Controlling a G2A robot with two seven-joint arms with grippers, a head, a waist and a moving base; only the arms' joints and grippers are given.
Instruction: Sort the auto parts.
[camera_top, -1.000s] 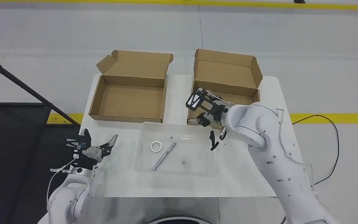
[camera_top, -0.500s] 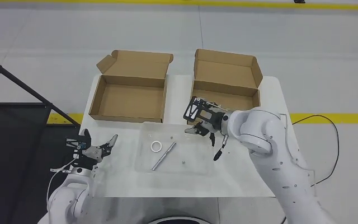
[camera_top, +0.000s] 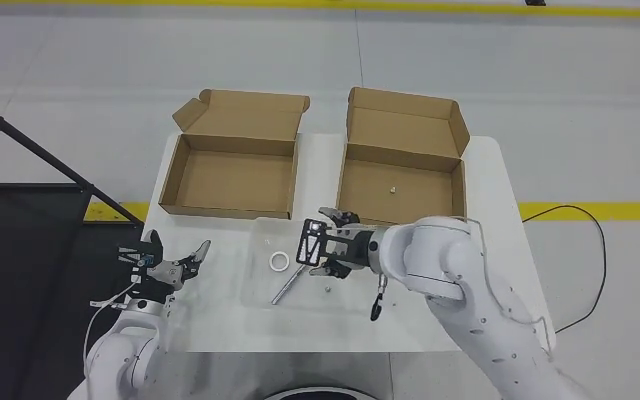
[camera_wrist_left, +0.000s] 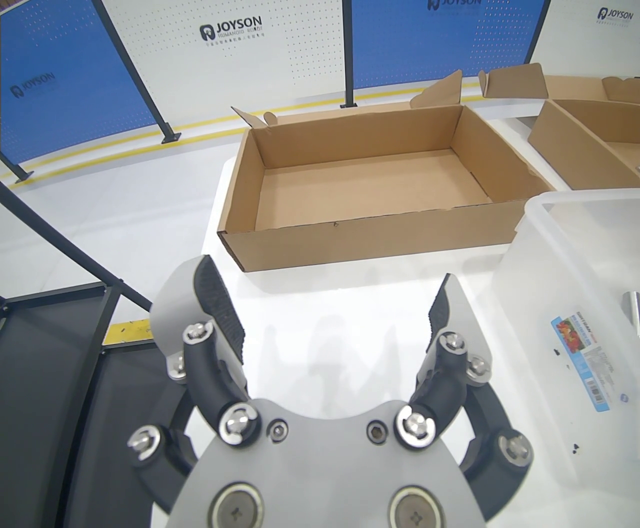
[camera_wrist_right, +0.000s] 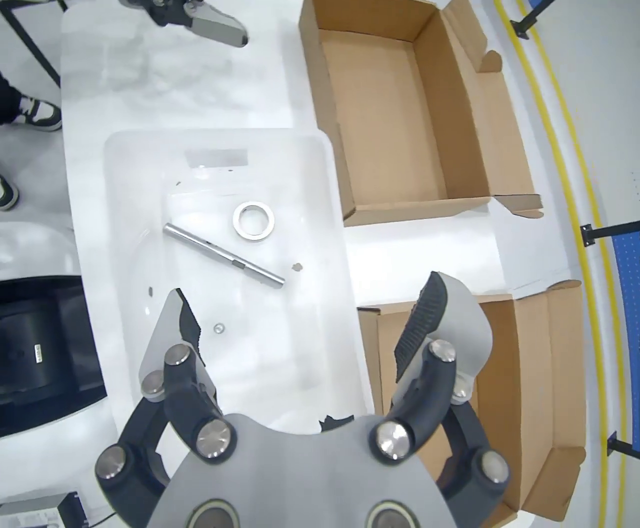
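Parts unsorted: rod (camera_top: 292, 279) and ring (camera_top: 279, 262) lie in clear bin (camera_top: 350, 295) at bench's front edge; right gripper (camera_top: 322, 243) hovers above them, jaws apart, likely ready to pick one; left gripper (camera_top: 178, 252), jaws also apart, sits aside at front left corner.

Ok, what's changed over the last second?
The right gripper swung from over the right box back toward the robot and leftward, and now hovers open over the clear tray. A small part shows on that box's floor where the gripper had been. The left gripper, left box, rod and ring stayed put.
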